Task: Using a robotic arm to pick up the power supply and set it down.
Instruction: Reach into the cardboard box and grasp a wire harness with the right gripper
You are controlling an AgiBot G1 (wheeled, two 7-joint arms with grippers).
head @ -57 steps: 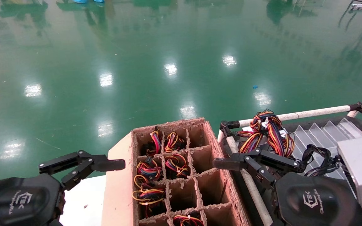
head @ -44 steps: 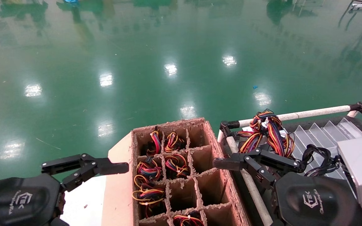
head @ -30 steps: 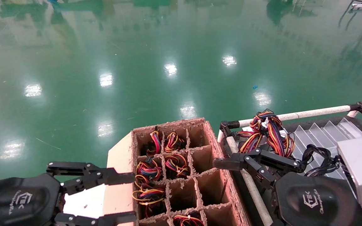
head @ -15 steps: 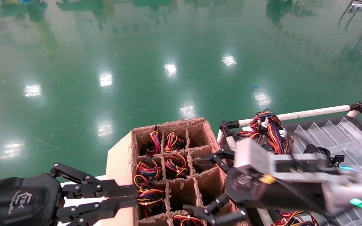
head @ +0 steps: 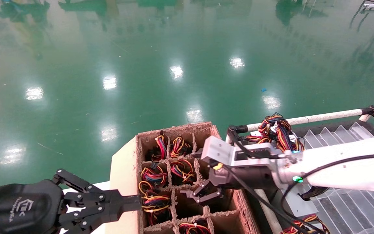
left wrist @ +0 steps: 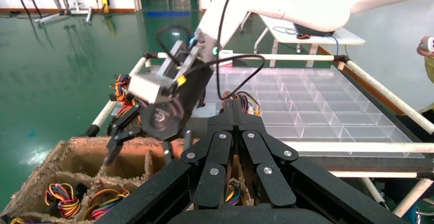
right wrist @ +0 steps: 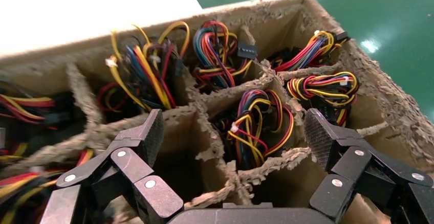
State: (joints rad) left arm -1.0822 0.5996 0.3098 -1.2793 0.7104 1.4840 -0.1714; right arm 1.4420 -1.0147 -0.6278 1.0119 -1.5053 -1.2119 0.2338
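My right arm (head: 336, 169), white with a silver wrist block, reaches in from the right over the brown cardboard divider box (head: 235, 195). Its gripper (head: 201, 195) (right wrist: 235, 134) hangs open just above the middle cells, the fingers straddling a torn divider. A red, yellow and purple wire bundle (right wrist: 258, 127) (head: 182, 170) lies in the cell between them. The power supply's grey body is hidden down in the cells; only wire bundles show. My left gripper (head: 135, 200) (left wrist: 233, 104) is shut and empty, its tips at the box's left wall.
Several other cells hold wire bundles (right wrist: 322, 88); the right column of cells (head: 208, 164) looks empty. To the right, a clear divided tray (left wrist: 307, 106) sits inside a white tube frame (head: 320, 117), with a loose wire bundle (head: 278, 133) at its corner. A white tabletop (head: 86, 208) lies at the left.
My right arm swung from its parked spot at the lower right to above the box, gripper open. My left gripper shut, and its tips moved right to the box wall.
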